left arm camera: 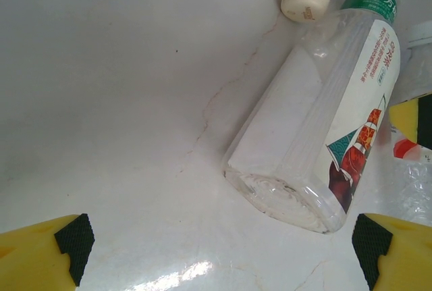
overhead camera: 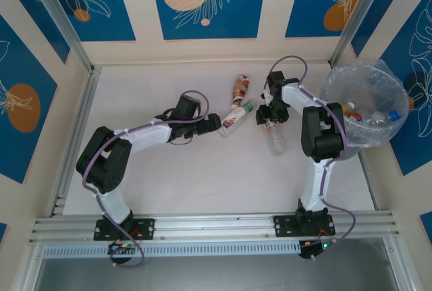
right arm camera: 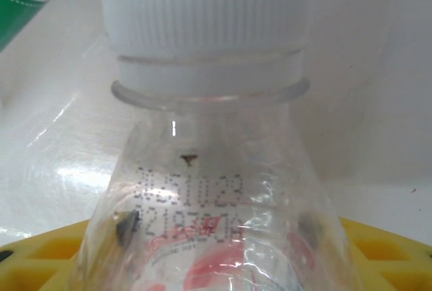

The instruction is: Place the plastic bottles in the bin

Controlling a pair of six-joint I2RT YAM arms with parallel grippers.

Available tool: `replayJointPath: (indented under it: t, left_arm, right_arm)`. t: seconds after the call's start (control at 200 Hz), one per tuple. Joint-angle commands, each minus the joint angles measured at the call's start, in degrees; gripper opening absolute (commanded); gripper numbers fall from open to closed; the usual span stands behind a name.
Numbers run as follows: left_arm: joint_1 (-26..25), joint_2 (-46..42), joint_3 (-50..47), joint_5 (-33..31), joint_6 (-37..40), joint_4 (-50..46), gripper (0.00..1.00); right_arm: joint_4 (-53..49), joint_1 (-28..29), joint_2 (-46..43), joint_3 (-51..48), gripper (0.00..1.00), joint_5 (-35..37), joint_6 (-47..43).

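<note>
Several plastic bottles (overhead camera: 368,117) already lie in your round, bag-lined bin (overhead camera: 368,68), and three remain on the white worktop (overhead camera: 175,169): your right end effector (overhead camera: 265,114) straddles a clear white-capped bottle (overhead camera: 275,139), its grip impossible to tell, while your left end effector (overhead camera: 214,123) gapes wide beside a green-capped clear bottle (overhead camera: 234,118).

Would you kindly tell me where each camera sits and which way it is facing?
Top external: above and behind the bases, looking down at the table; both arms, left end effector, right end effector, bin.
Left wrist: on the left arm, facing down at the green-capped bottle; its yellow fingertips at the bottom corners.
Right wrist: on the right arm, close on the white-capped clear bottle; its yellow fingers below.
Shared: the top and left wrist views both show the green-capped bottle.
</note>
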Motion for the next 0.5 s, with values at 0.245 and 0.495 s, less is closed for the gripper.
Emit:
replayJointPath:
  t: [0.245,0.495]
  left_arm:
    - [0.7,-0.1,0.5,0.8,-0.7,-0.9,1.00]
    - [0.8,-0.5,0.2,0.8,-0.6,-0.7,1.00]
  right_arm:
    - [-0.2,-0.1,-5.5,-1.5,0.62,-1.9,2.0]
    - [0.1,0.0,-11.3,-3.8,0.60,-1.0,2.6]
